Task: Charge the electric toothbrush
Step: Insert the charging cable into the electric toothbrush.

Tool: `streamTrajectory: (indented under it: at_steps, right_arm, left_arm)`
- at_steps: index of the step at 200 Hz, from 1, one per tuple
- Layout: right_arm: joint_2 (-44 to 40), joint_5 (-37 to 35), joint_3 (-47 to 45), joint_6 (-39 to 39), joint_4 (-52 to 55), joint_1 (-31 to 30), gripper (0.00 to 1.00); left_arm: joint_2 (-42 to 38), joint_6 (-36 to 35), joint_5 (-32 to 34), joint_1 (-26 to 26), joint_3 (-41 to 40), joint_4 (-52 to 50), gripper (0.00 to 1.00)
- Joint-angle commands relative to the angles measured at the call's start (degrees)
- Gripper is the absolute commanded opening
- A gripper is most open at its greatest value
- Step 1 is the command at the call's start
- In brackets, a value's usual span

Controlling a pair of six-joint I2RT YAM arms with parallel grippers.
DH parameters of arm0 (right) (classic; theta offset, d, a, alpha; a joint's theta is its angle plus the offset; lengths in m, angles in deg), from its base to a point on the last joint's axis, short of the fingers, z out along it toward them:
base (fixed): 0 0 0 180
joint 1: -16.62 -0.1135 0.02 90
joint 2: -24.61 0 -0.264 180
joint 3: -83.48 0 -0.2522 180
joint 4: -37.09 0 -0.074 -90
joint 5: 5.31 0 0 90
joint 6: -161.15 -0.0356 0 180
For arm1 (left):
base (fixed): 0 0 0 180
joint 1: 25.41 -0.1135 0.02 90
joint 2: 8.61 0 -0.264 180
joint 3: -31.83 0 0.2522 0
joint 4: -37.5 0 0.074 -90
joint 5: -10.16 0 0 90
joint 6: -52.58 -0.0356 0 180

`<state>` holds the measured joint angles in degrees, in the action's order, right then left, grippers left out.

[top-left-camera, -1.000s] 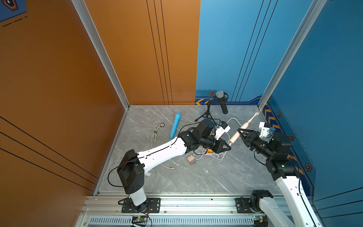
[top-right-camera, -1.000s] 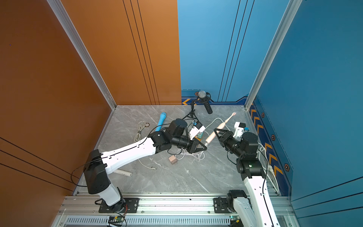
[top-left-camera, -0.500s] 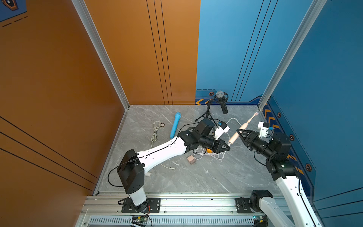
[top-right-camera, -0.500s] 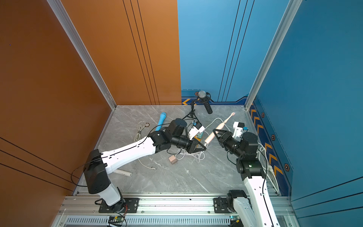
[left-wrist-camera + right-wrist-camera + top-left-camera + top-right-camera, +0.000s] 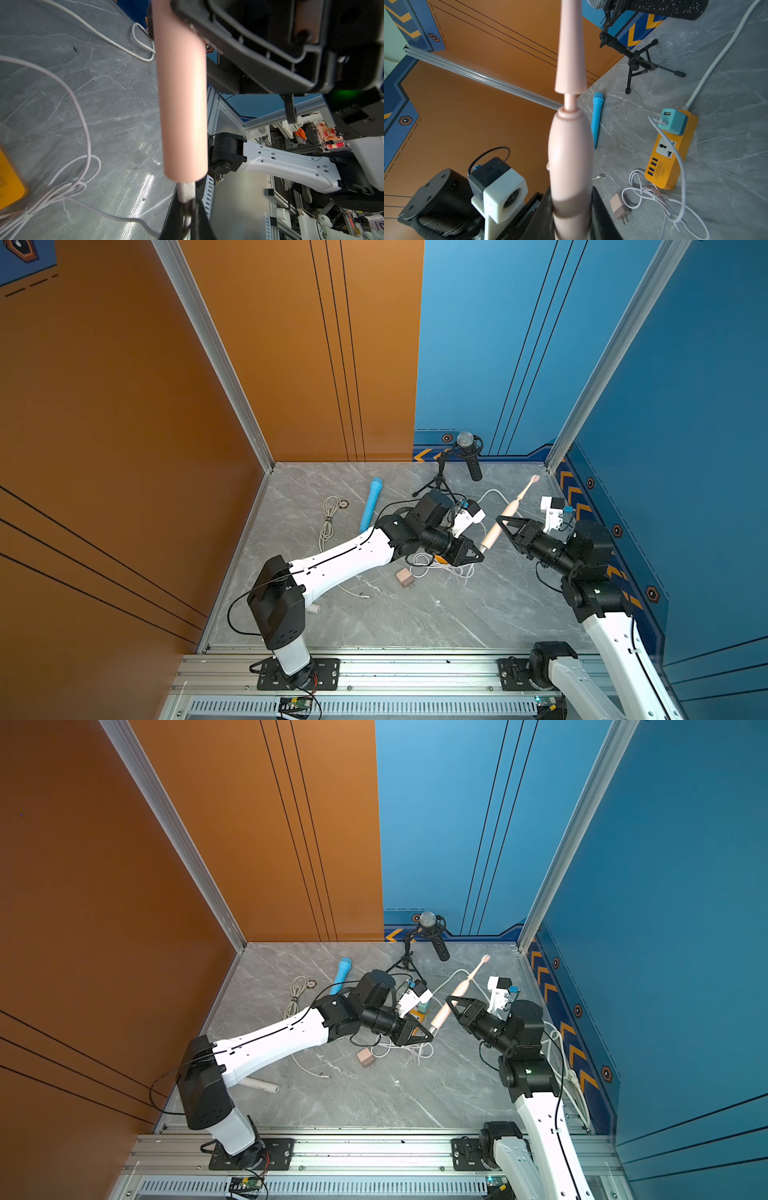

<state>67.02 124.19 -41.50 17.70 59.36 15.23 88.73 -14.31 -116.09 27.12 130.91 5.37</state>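
Observation:
The pink electric toothbrush hangs tilted above the floor, brush head toward the back right. My right gripper is shut on its handle. My left gripper is shut on the white plug of a charging cable. The plug's end meets the bottom of the toothbrush handle. The white cable runs in loops to a teal USB adapter on an orange power strip.
A pink wall charger lies beside the cable loops. A black microphone on a tripod stands at the back. A blue toy microphone, a beige coiled cable and a white tube lie to the left.
Almost nothing. Both arms hold nearly still, with the plug staying at the toothbrush's bottom end.

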Motion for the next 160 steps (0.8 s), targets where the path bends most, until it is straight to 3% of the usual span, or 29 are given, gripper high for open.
streamTrajectory:
  at_steps: [1,26,66,99,160]
  right_arm:
    - [-0.55,4.73,-2.61,3.23,3.84,-1.31,0.00]
    - [-1.80,3.71,-4.02,1.36,3.76,-1.42,0.00]
    - [-5.05,1.81,-6.43,-8.41,-3.79,-1.42,0.00]
    - [-5.06,2.25,-4.47,-5.11,1.09,-1.34,0.00]
    - [-9.56,-0.21,-7.02,-9.96,-2.97,-0.81,0.00]
  left_arm:
    - [-1.61,-2.50,0.70,-0.73,5.56,4.57,0.00]
    - [-1.56,-3.32,5.24,0.72,8.27,4.66,0.00]
    - [1.37,-4.09,7.66,4.48,11.53,4.63,0.00]
    - [1.54,-3.64,8.04,3.85,11.91,4.64,0.00]
    - [0.48,0.49,12.41,3.55,9.82,9.17,0.00]
